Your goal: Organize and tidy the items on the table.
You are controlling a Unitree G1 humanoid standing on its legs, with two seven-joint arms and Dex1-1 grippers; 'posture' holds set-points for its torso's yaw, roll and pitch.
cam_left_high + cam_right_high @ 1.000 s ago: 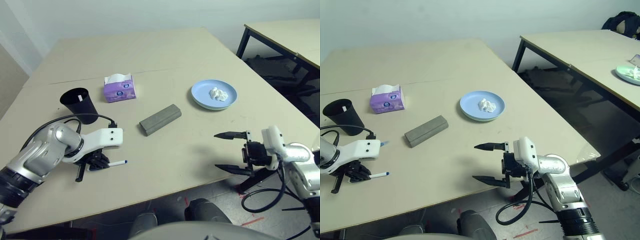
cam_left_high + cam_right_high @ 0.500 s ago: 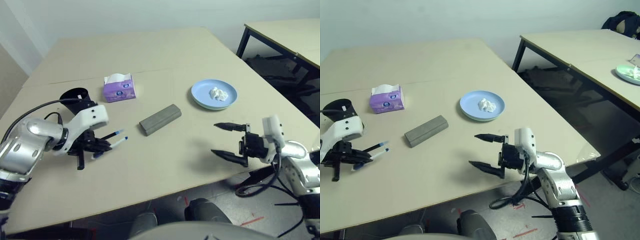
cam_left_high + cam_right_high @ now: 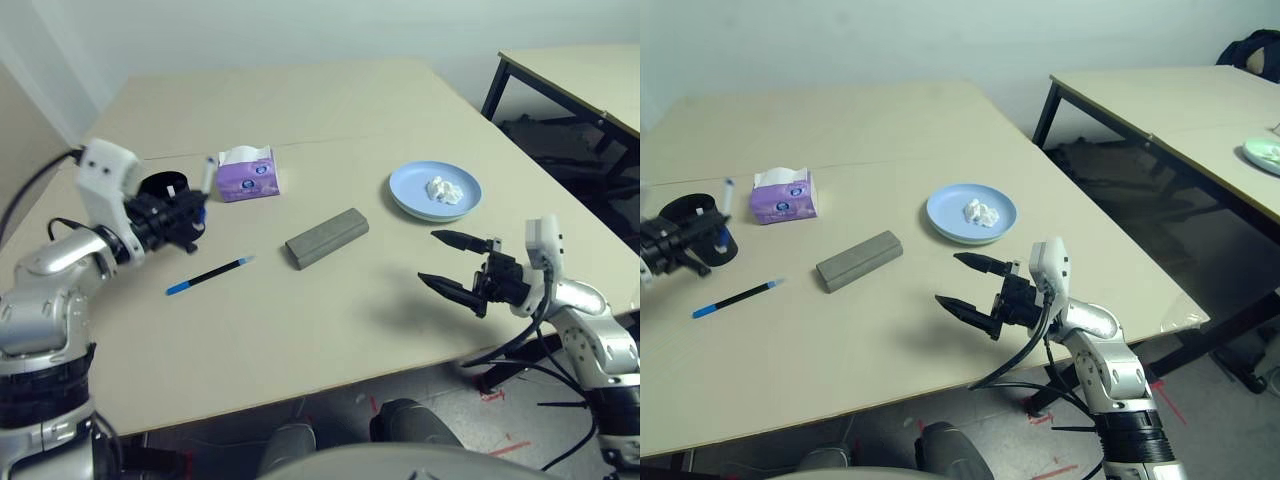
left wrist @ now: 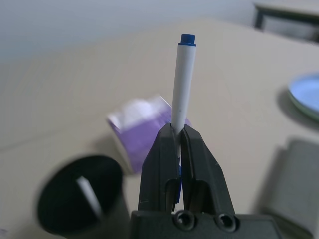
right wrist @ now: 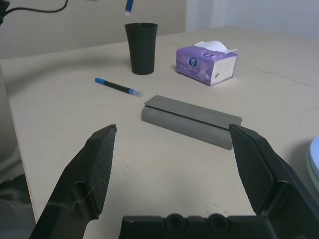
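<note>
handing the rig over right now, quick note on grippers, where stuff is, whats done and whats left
Left gripper: shut on the white pen, held upright above the black cup.
Right gripper: open, holding nothing, hovering over the table's near right edge.
Black pen: lying flat on the table, between the cup and the grey case.
Tissue wad: on the blue plate.
Purple tissue box: beside the cup.
Done: white pen picked up.
Left: drop the white pen into the cup, likely the black pen next, then the case.
</note>
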